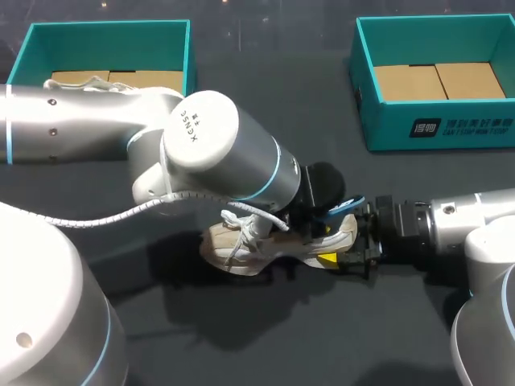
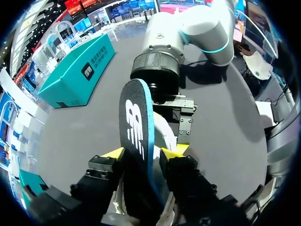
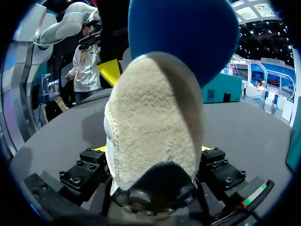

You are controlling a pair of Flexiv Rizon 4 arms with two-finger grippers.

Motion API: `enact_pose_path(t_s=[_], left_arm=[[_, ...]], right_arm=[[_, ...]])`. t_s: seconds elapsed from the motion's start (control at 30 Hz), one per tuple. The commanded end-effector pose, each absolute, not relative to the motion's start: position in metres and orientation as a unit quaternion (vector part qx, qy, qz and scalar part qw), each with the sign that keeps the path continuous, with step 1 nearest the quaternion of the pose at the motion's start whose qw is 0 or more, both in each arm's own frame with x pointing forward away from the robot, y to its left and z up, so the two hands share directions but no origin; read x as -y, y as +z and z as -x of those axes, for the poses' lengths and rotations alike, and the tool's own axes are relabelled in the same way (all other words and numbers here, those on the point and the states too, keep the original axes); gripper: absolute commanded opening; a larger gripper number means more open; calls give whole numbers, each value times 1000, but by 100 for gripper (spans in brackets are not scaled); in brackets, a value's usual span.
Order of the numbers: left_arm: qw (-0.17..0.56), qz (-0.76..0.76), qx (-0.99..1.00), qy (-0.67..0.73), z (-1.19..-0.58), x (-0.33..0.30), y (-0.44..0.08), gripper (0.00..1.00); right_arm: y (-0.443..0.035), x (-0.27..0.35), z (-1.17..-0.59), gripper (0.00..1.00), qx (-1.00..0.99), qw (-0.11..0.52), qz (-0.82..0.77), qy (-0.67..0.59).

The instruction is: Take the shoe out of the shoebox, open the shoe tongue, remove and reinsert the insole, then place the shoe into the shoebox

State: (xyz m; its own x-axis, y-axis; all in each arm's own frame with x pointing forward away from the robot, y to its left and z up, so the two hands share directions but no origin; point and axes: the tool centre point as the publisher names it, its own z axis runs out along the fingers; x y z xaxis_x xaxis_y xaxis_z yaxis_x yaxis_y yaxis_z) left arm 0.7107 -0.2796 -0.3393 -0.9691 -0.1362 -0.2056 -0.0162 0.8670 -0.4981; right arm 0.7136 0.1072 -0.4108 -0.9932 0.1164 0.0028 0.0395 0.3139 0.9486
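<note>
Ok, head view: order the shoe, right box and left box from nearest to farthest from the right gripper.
1. The shoe, in the middle, its heel in the right gripper.
2. The right box, at the far right.
3. The left box, at the far left.

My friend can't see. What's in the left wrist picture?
The left gripper pinches a dark insole with a blue edge, upright above the pale shoe. Ahead, the right arm is at the shoe's far end.
</note>
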Motion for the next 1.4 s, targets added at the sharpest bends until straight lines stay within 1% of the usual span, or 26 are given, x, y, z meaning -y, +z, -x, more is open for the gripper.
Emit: enact_pose_path(t_s=[0.03, 0.07, 0.1, 0.13, 0.57, 0.77, 0.8, 0.83, 0.87, 1.03, 1.1, 1.13, 1.2, 1.3, 1.4], left_arm=[[118, 43, -960, -251, -714, 287, -344, 36], [118, 45, -960, -250, -715, 287, -345, 28], [118, 46, -960, -250, -716, 287, -345, 17], [118, 48, -960, -250, -717, 288, -345, 0], [121, 65, -953, -272, -727, 289, -327, 0], [116, 65, -953, -272, -727, 290, -330, 0], [116, 65, -953, -272, -727, 290, -332, 8], [115, 65, -954, -270, -726, 290, -333, 20], [113, 65, -954, -268, -726, 290, -335, 26], [110, 65, -956, -265, -726, 291, -340, 29], [109, 65, -956, -265, -726, 290, -341, 27], [108, 65, -956, -265, -726, 290, -341, 22], [107, 66, -956, -265, -726, 290, -341, 0], [105, 67, -956, -267, -727, 291, -340, 0], [87, 68, -955, -275, -729, 291, -332, 0]], right_arm=[[-410, -107, -712, 0, -811, 34, -49, 582], [-410, -107, -712, 0, -811, 34, -49, 582], [-410, -107, -712, 0, -811, 34, -49, 582], [-410, -107, -712, 0, -811, 34, -49, 582], [-410, -107, -712, 0, -811, 34, -49, 582], [-410, -107, -712, 0, -811, 34, -49, 582], [-410, -107, -712, 0, -811, 34, -49, 582], [-410, -107, -712, 0, -811, 34, -49, 582], [-410, -107, -712, 0, -811, 34, -49, 582], [-410, -107, -712, 0, -811, 34, -49, 582], [-410, -107, -712, 0, -811, 34, -49, 582], [-410, -107, -712, 0, -811, 34, -49, 582], [-410, -107, -712, 0, -811, 34, -49, 582], [-410, -107, -712, 0, -811, 34, -49, 582], [-410, -107, -712, 0, -811, 34, -49, 582]])
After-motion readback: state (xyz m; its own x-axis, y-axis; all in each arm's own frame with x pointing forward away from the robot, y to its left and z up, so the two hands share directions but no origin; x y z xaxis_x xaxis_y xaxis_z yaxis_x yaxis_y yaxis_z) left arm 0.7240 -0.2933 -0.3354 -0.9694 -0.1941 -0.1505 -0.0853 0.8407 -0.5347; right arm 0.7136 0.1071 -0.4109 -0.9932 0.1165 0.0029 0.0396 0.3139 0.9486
